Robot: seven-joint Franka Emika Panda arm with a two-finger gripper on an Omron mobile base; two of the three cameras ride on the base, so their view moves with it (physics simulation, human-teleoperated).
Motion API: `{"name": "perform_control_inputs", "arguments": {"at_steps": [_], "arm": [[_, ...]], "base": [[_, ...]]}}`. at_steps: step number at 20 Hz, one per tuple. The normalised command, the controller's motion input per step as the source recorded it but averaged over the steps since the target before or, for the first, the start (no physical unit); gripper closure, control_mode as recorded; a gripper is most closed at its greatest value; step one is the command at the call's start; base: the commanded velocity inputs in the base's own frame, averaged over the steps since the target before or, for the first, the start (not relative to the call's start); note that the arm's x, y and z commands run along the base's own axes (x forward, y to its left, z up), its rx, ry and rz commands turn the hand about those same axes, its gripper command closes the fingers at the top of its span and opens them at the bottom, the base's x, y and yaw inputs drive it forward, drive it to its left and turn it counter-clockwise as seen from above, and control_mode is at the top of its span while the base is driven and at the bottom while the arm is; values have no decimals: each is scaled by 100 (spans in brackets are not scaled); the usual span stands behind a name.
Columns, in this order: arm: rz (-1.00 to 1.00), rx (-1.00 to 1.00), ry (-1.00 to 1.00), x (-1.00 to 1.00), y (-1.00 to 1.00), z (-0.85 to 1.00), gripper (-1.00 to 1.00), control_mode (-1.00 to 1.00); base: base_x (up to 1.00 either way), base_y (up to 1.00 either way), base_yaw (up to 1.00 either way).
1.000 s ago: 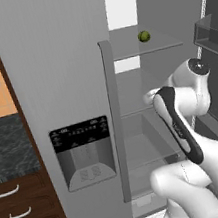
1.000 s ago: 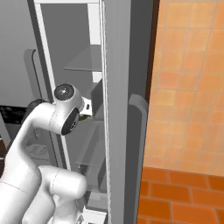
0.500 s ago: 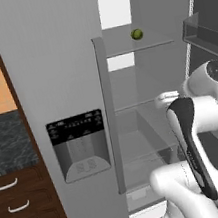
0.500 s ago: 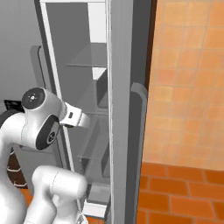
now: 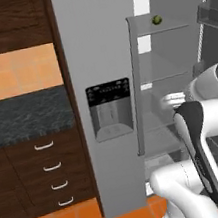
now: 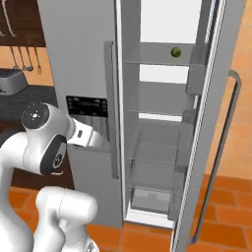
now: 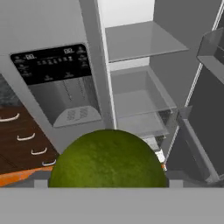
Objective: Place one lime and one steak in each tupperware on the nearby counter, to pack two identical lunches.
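Speckled stone counter | round glossy lime | glass shelves

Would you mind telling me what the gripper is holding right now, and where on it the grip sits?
It appears to hold a lime, seen in the hand view; the fingertips are hidden, so the grip's place cannot be told.

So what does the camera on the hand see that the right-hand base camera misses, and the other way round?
The hand view alone shows a big round green lime right at the gripper, plus dark brown drawers with curved silver handles. The right base view alone shows a second small green lime on an upper shelf, a grey toaster and the robot's white arm. Both show the open grey fridge's glass shelves and black dispenser panel.
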Motion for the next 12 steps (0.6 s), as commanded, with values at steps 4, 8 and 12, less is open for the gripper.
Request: {"name": "perform_control_inputs", "arguments": {"at_steps": [4, 8, 12], "arm": [[0, 0, 0, 0, 0, 0, 100, 100], [0, 0, 0, 0, 0, 0, 100, 100], [0, 0, 0, 0, 0, 0, 100, 100]], "base": [[1, 100, 17], [4, 100, 17], [8, 100, 36]]}}
